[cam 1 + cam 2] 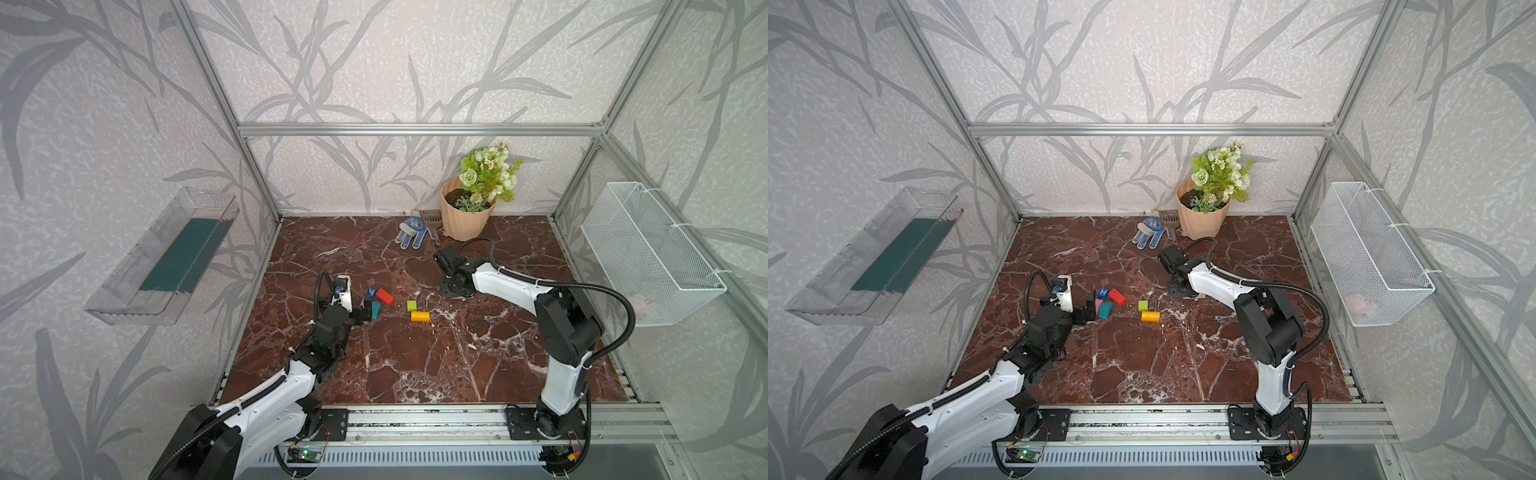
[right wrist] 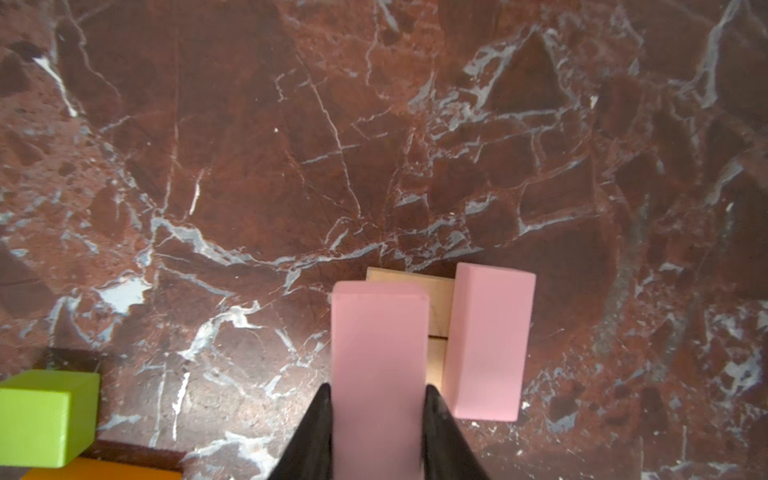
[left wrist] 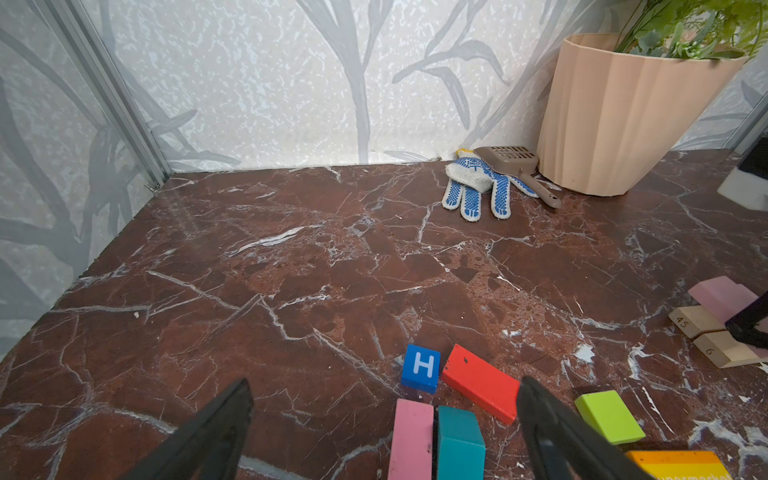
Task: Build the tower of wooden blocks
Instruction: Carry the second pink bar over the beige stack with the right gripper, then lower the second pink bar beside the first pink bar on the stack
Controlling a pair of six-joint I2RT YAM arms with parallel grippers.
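My right gripper (image 2: 378, 390) is shut on a pink block (image 2: 379, 353). It holds it over two tan blocks (image 2: 436, 299) lying side by side, next to a second pink block (image 2: 490, 340) that rests across them. This low tower (image 3: 706, 328) shows at the edge of the left wrist view; in both top views the right wrist (image 1: 455, 282) hides it. My left gripper (image 3: 384, 381) is open and empty, raised near a pink block (image 3: 410, 440) and a teal block (image 3: 459, 440). A blue H cube (image 3: 420, 368), a red block (image 3: 482, 382), a lime green block (image 1: 412, 306) and an orange block (image 1: 419, 316) lie loose nearby.
A peach flowerpot (image 1: 463, 218) stands at the back, with a dotted glove (image 1: 411, 232) and a brown scoop (image 1: 432, 218) beside it. A white wire basket (image 1: 648, 253) hangs on the right wall, and a clear tray (image 1: 166, 257) on the left wall.
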